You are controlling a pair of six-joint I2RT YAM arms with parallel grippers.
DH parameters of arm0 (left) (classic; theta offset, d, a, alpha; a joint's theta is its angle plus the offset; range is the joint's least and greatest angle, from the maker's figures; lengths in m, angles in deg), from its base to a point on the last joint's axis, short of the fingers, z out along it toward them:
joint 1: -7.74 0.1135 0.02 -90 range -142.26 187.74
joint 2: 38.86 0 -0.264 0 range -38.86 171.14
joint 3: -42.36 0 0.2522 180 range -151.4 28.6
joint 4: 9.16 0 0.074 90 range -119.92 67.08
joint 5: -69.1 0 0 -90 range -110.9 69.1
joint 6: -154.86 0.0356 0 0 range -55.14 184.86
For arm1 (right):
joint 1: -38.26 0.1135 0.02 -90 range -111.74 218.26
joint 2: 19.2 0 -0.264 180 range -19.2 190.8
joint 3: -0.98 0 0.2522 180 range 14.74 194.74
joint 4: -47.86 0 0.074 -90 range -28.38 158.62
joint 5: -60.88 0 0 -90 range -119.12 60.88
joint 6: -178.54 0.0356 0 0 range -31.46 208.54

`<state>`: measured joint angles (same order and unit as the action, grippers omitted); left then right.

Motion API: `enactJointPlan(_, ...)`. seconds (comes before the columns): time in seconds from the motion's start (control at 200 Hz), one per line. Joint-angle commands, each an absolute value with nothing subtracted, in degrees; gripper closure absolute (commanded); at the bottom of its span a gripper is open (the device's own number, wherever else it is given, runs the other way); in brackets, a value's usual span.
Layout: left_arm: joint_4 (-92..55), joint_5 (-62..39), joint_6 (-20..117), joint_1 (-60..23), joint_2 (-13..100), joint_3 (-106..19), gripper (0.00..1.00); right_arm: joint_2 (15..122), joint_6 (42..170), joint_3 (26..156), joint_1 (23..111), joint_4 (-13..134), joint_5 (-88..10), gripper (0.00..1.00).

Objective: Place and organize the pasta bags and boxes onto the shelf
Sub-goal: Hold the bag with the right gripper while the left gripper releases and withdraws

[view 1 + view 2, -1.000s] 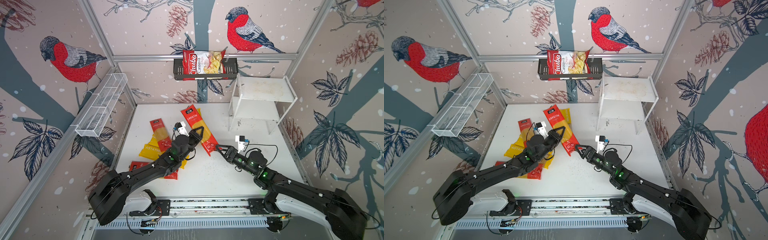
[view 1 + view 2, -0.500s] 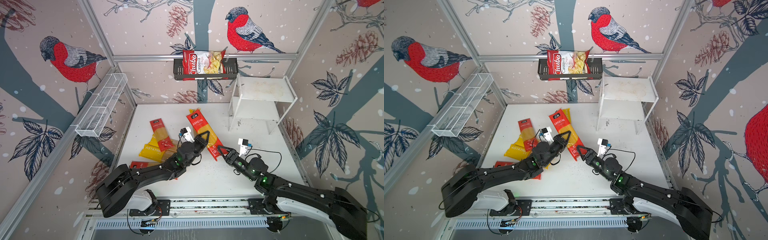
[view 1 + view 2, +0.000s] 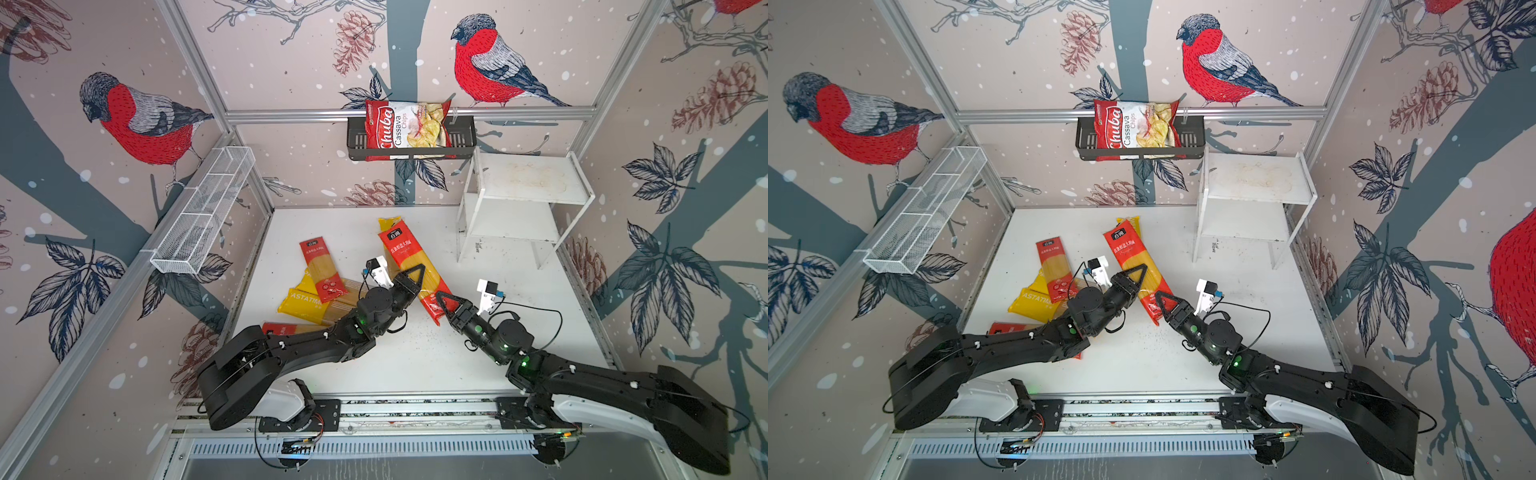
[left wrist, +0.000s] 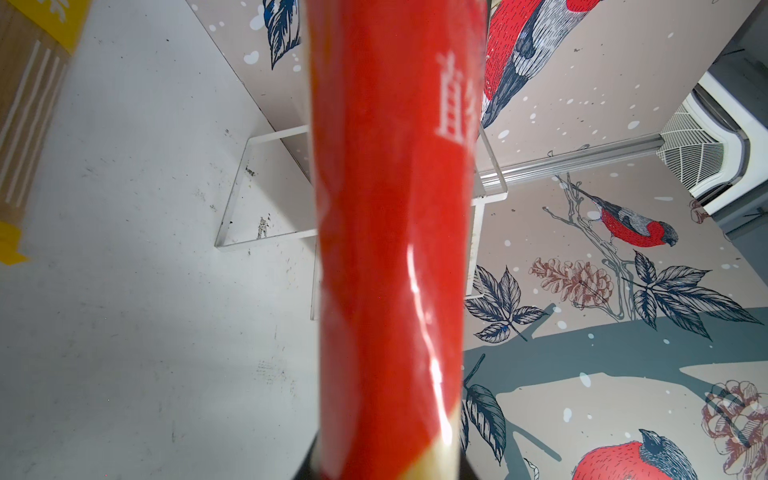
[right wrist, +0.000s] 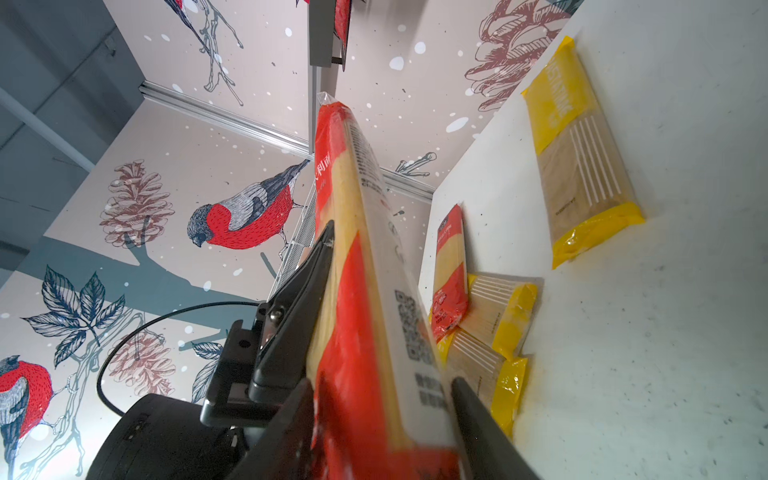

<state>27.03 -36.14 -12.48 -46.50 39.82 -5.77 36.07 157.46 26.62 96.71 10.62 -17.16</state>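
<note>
My left gripper [image 3: 417,276] [image 3: 1138,274] is shut on the middle of a red-ended pasta pack [image 3: 409,257] [image 4: 390,249], which it holds tilted above the table. At the pack's near end my right gripper [image 3: 440,305] [image 5: 382,415] has a jaw pressed on either side of it. Left of the arms more packs lie in a loose pile: a red-ended one [image 3: 322,270], a yellow one [image 3: 303,305], and another red-ended one [image 3: 280,330] partly under the left arm. A yellow pack [image 3: 388,222] lies flat behind the held one. The white two-tier shelf [image 3: 523,178] [image 3: 1254,178] stands bare at the back right.
A Chuba chips bag [image 3: 409,129] sits in the black basket [image 3: 461,137] on the back wall. A long white wire-mesh basket [image 3: 203,212] hangs on the left wall. The shelf's thin legs [image 3: 461,232] stand just beyond the held pack.
The left gripper has carried the red-ended pack to the right, towards the right arm. The right gripper's jaws have closed in from wide open onto the pack's near end.
</note>
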Motion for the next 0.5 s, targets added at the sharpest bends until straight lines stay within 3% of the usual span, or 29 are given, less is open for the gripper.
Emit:
enactJointPlan(0.0, 38.0, -35.43, -10.86, -46.76, 39.14, -5.25, 0.85, 36.18, 157.58, 26.39, 96.97, 6.52, -16.12, 0.56)
enactJointPlan(0.305, 40.69, -31.91, -9.71, -46.76, 39.06, -4.62, 0.55, 33.36, 155.61, 26.29, 96.87, 4.48, -15.13, 0.82)
enactJointPlan(0.49, 42.19, -30.52, -7.5, -46.76, 38.84, -5.02, 0.42, 31.4, 154.44, 28.15, 95.63, 4.96, -14.27, 0.87)
